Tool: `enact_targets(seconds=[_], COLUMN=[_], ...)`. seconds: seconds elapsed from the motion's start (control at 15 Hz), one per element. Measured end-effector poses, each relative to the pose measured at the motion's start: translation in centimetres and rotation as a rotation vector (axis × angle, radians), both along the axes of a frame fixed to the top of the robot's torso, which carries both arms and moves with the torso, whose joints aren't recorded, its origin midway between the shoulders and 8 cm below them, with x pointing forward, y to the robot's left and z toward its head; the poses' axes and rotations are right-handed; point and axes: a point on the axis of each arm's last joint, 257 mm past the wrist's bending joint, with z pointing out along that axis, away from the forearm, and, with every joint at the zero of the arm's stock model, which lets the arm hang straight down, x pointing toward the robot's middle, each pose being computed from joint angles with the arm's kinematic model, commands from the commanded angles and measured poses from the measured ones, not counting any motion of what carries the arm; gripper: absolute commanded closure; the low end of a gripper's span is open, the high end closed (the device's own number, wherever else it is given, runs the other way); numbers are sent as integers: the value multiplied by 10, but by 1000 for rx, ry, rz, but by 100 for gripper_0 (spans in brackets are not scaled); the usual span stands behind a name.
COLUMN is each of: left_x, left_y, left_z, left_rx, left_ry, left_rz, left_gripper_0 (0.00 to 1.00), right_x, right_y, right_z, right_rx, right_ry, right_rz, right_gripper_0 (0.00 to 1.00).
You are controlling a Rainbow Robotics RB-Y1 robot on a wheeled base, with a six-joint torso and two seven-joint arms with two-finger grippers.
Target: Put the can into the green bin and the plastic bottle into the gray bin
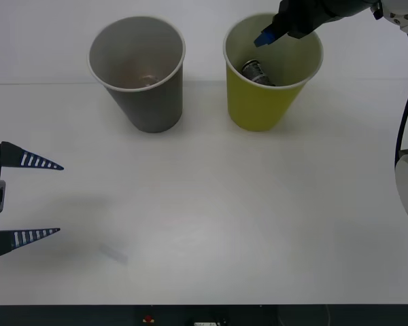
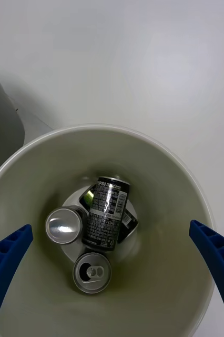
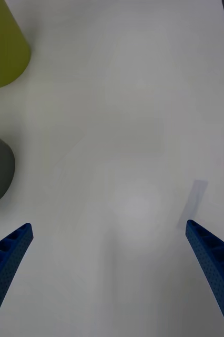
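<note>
Right hand [image 1: 268,35] hides green bin's [image 1: 258,102] far rim.

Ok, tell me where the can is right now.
The can lies inside the green bin among other cans, right of the gray bin in the front view, below the open right gripper.

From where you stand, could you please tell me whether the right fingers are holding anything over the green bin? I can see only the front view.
Observer: No. The right wrist view shows the right gripper open and empty above the green bin.
Operator: Thank you. How many cans are inside?
Observer: At least four cans sit at the bottom. A black-labelled can lies on its side across the others.
Operator: And is the left arm carrying anything?
Observer: No. The left wrist view shows the left gripper open over bare table, with nothing between its fingers.
</note>
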Motion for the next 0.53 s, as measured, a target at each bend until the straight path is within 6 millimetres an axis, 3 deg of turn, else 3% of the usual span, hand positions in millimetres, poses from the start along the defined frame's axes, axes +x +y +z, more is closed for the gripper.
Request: enact_targets(seconds=[0.27,0.53], left_x=[0,0], left_y=[0,0], left_z=[0,0], left_rx=[0,0], left_ry=[0,0], left_rz=[0,0], left_gripper_0=[0,0], right_x=[-3,-16], right_y=[5,12], right_z=[12,48], right_rx=[13,66], right_ry=[-26,-119], right_rz=[15,56], right_gripper_0=[0,0])
